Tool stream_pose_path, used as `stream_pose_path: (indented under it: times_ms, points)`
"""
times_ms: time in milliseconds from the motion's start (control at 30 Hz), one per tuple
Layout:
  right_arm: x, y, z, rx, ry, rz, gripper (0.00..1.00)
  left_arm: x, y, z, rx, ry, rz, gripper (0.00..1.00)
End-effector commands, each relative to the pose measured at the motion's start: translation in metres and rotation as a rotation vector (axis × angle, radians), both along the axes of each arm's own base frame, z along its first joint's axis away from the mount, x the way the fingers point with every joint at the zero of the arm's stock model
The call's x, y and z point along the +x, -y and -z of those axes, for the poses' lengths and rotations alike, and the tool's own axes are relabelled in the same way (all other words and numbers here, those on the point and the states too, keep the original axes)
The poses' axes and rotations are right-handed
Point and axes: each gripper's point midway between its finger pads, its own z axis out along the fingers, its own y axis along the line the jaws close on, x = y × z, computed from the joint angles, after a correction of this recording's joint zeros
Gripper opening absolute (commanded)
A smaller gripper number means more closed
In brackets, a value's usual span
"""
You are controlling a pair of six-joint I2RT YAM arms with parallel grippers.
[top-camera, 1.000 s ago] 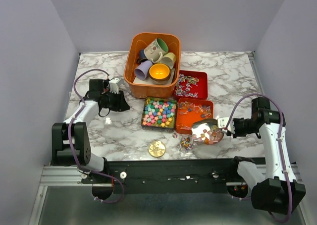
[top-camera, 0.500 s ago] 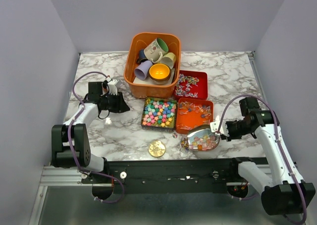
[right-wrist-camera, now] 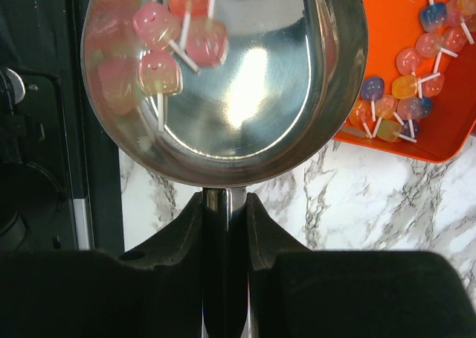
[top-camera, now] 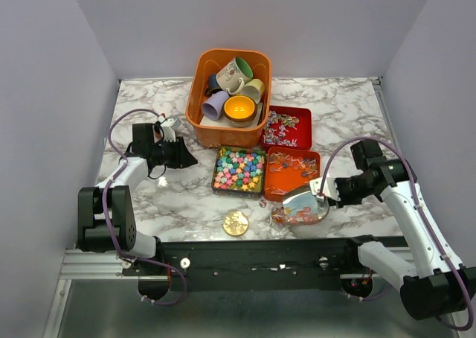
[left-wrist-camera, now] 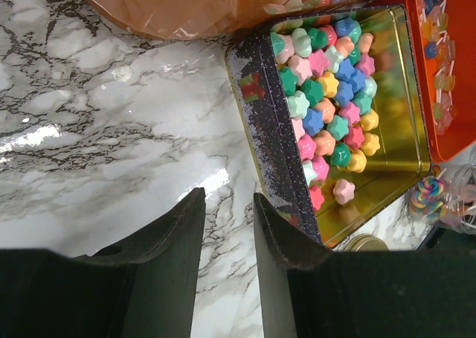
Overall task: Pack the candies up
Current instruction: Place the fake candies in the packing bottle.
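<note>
The right gripper (right-wrist-camera: 224,204) is pinched on the thin handle of a polished steel scoop (right-wrist-camera: 253,77), whose long axis runs straight out from the claw toward the robot's left — the pink and yellow stick candies (right-wrist-camera: 158,70) lie at its far lip, away from the claw. That lip appears to hang over a small clear container (top-camera: 282,217) near the table's front edge, so pouring looks like tipping forward along that axis. The left gripper (left-wrist-camera: 227,226) — jaws parted, empty — is well apart, leaving the right arm far nearer.
</note>
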Motion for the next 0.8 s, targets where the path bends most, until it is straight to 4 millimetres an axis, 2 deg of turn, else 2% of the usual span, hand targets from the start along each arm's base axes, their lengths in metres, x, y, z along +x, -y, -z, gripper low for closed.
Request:
stream_pose_path:
  times_ms: [0, 200, 533, 633, 667, 767]
  points:
    - [0.001, -0.002, -0.012, -0.031, 0.005, 0.014, 0.01, 0.003, 0.005, -0.013, -0.046, 0.043, 0.005, 0.42]
    - [0.005, -0.002, -0.024, -0.063, 0.009, 0.020, 0.01, 0.009, 0.007, -0.017, -0.076, 0.047, 0.000, 0.42]
    - [0.003, 0.014, -0.027, -0.144, 0.025, 0.027, 0.01, 0.012, 0.012, -0.028, -0.117, 0.053, 0.016, 0.43]
    - [0.010, 0.005, -0.044, -0.085, 0.055, 0.068, 0.01, 0.014, 0.017, -0.051, -0.164, 0.096, 0.020, 0.43]
    - [0.014, 0.001, -0.056, -0.060, 0.080, 0.083, 0.01, 0.011, 0.019, -0.063, -0.176, 0.119, 0.022, 0.43]
    - [0.023, -0.013, -0.071, 0.020, 0.061, 0.137, 0.01, 0.007, 0.030, -0.101, -0.240, 0.192, 0.058, 0.45]
